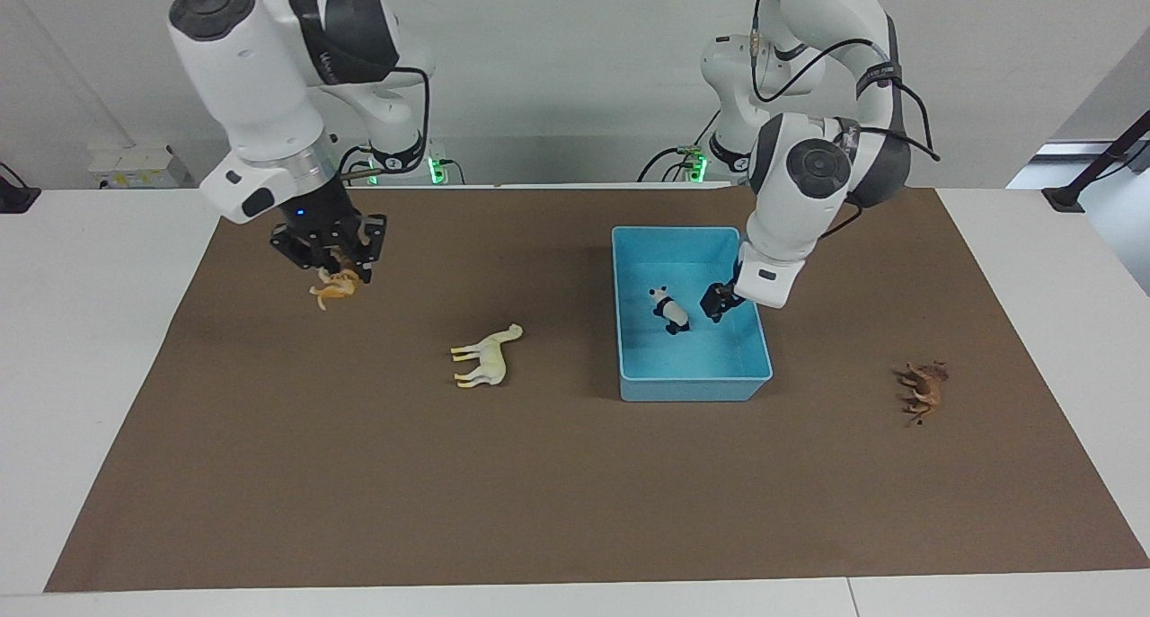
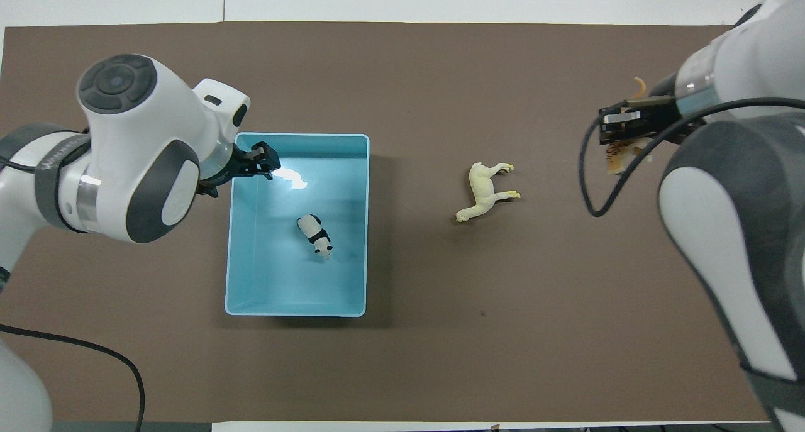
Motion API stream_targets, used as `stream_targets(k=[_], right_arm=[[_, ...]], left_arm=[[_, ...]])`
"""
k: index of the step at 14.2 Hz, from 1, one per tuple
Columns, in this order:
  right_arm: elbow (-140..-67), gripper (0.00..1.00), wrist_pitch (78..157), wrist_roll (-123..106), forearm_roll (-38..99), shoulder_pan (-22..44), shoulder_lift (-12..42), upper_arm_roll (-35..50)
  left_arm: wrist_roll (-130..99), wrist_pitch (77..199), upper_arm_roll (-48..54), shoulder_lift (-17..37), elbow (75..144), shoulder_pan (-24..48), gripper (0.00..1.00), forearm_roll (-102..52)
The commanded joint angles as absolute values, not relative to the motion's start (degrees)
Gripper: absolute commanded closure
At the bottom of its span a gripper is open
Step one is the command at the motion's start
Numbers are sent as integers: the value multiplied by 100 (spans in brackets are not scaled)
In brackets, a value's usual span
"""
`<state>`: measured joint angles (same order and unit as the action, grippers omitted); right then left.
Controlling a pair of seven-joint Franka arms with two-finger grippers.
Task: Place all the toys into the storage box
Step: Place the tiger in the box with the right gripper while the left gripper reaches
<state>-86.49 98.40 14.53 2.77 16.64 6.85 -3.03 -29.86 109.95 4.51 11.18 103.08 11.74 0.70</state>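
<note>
The light blue storage box (image 1: 694, 387) stands on the brown mat toward the left arm's end; it also shows in the overhead view (image 2: 295, 311). The black-and-white panda (image 1: 669, 311) (image 2: 316, 234) lies inside it. My left gripper (image 1: 721, 301) (image 2: 264, 161) hangs open and empty over the box, beside the panda and apart from it. My right gripper (image 1: 337, 262) (image 2: 619, 130) is shut on the orange tiger (image 1: 336, 286) (image 2: 619, 155), high above the mat at the right arm's end. The cream-white horse (image 1: 487, 358) (image 2: 484, 190) lies on the mat between the box and the tiger. The dark brown animal (image 1: 924, 391) lies on the mat at the left arm's end.
The brown mat (image 1: 575, 491) covers most of the white table. The dark brown animal does not show in the overhead view, where the left arm fills that side. A black cable (image 2: 75, 350) trails by the left arm's base.
</note>
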Motion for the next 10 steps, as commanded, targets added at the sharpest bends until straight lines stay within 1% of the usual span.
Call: stream_targets(k=[1,3,5,6,8,9,10], right_arm=[[-8148,100,9746,3133,281,2695,958,-316],[-8139,100,9957,3672,264,3275,1115,-316],[-8139,100,10526,4330,229,3873,1475,-316],[-8139,100,10825,4594,211,4137,1755,-316],[-8104,100,11326,4895,220,4341,2169,-325],[-7912,100,11486,4904,220,4446,2467,-316],[-7345,100,11531,5044,202,4613,3053,-351]], left_arm=[[-1517,11389,466,1081,10362,241,0,70],[-741,11723,466,1220,10310,-288,0,437],[-572,12013,466,1396,10240,-614,0,623],[-275,12128,466,1467,10222,-781,0,685],[113,12286,466,1712,10065,-1019,0,712],[132,12348,466,1966,9829,-1037,0,738],[141,12401,466,2195,9652,-1055,0,895]])
